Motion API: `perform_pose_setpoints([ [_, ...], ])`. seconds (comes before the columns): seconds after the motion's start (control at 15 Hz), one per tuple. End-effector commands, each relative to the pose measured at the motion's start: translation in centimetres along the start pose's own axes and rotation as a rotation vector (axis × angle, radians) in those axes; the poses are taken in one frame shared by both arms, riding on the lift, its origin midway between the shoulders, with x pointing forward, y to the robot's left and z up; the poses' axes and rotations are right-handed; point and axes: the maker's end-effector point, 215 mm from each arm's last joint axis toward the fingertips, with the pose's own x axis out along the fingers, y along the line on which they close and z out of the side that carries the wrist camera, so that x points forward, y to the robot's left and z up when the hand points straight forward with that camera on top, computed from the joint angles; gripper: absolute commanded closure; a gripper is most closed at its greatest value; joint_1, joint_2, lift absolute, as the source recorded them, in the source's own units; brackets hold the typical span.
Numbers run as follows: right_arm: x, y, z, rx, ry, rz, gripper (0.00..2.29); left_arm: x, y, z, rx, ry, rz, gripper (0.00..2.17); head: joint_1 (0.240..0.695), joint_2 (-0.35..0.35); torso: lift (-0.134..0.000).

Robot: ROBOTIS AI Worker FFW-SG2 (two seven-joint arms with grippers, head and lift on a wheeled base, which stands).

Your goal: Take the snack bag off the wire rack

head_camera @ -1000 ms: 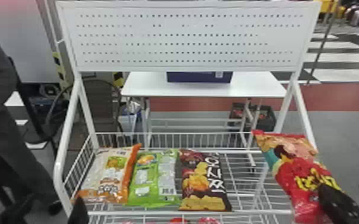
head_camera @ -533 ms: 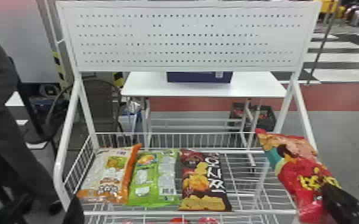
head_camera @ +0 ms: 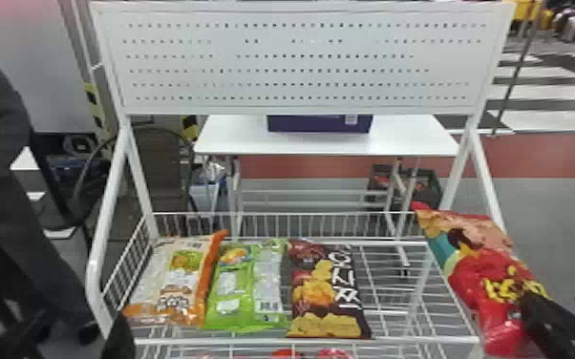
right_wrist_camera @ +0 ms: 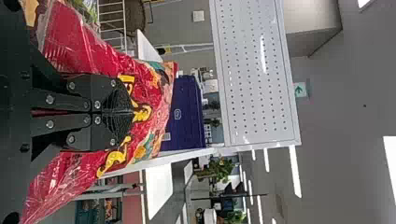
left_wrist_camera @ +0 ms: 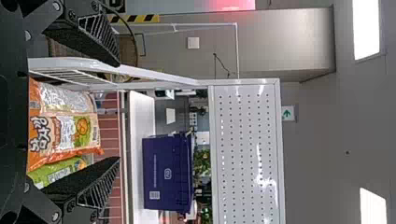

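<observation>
In the head view my right gripper point(head_camera: 535, 305) is at the right, shut on a red snack bag point(head_camera: 492, 267) that hangs tilted beside the right edge of the wire rack point(head_camera: 410, 317). The right wrist view has the red bag point(right_wrist_camera: 93, 51) pinched between the closed fingers of my right gripper point(right_wrist_camera: 116, 112). My left gripper point(head_camera: 124, 339) stands at the head view's lower left, near the rack's front corner. In the left wrist view the left gripper point(left_wrist_camera: 116, 112) is open, with nothing between its fingertips.
An orange-and-white bag point(head_camera: 172, 281), a green bag point(head_camera: 248, 286) and a dark brown bag point(head_camera: 327, 291) lie side by side on the rack. Above them stands a white perforated panel point(head_camera: 301, 62). Behind are a white table point(head_camera: 396, 138) and a purple box point(head_camera: 320, 124).
The red bag and my right gripper have shifted slightly to the right, and the bag has turned a little. My left gripper has moved slightly at the lower left.
</observation>
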Motion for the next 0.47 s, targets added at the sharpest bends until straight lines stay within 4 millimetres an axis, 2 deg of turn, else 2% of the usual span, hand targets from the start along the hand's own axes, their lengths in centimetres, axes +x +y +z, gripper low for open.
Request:
perform_pose_setpoints([
  [0.0,-0.07,0.0,0.31,0.004,-0.011,-0.001,2.07,-0.02,0.08,-0.09,-0.002,0.002,0.001,0.19,0.499,0.0,0.0],
  [0.4,-0.06,-0.03,0.53,0.003,-0.018,0.0,2.07,-0.01,0.23,-0.15,-0.001,0.003,0.004,0.19,0.499,0.0,0.0],
])
